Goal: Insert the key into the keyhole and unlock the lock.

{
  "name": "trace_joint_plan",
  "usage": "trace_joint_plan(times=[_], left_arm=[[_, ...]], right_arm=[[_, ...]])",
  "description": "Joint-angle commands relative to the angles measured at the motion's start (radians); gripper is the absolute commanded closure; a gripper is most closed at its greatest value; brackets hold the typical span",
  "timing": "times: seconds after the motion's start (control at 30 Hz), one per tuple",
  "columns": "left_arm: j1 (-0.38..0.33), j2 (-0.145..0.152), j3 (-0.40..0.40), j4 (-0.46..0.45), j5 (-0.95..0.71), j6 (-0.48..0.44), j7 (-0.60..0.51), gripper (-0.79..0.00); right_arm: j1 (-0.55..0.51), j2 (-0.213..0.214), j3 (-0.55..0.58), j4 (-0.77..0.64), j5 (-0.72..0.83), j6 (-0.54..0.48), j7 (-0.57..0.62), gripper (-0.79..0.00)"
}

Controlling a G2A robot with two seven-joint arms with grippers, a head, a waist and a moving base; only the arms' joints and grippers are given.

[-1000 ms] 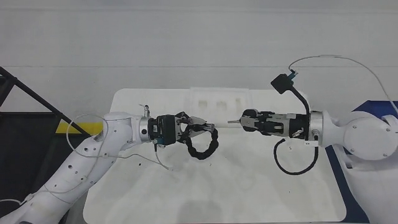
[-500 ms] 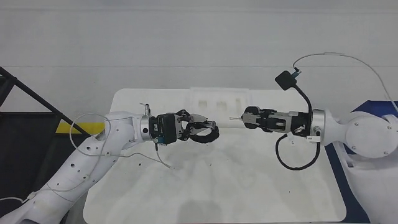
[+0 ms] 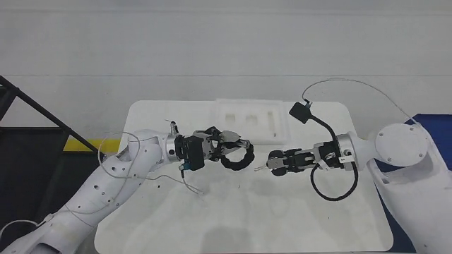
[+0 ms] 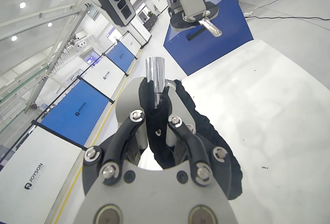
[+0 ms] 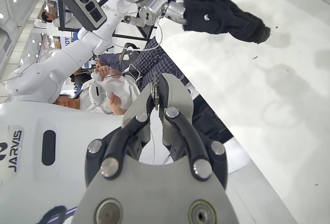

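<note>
The left gripper (image 4: pixel 154 97) clamps the chrome cylinder lock with black fuzzy loop (image 4: pixel 154 71). Near the lock, not touching, the right gripper (image 5: pixel 157 90) pinches a small silver key (image 4: pixel 211 28).

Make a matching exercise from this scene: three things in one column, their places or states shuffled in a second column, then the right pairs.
Column one:
1. key
2. lock
3. white tray

Column two:
a. lies at the far edge of the table
b. gripped in the left pincer, held above the table
c. gripped in the right pincer, not yet in the keyhole

Pairs: 1-c, 2-b, 3-a.
</note>
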Motion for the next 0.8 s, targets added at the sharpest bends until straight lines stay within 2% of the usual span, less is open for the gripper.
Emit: trace_joint_plan(times=[0.0,0.3,0.77], left_arm=[[-0.011,-0.005,0.011,0.009,0.018,0.002,0.017,0.000],[-0.038,-0.023,0.051,0.008,0.068,-0.018,0.065,0.000],[-0.058,-0.042,0.076,0.021,0.106,-0.032,0.090,0.000]], right_arm=[[0.010,-0.002,-0.018,0.019,0.015,-0.004,-0.005,0.000],[0.050,-0.007,-0.079,0.086,0.050,-0.014,-0.030,0.000],[0.074,-0.004,-0.116,0.097,0.084,-0.029,-0.029,0.000]])
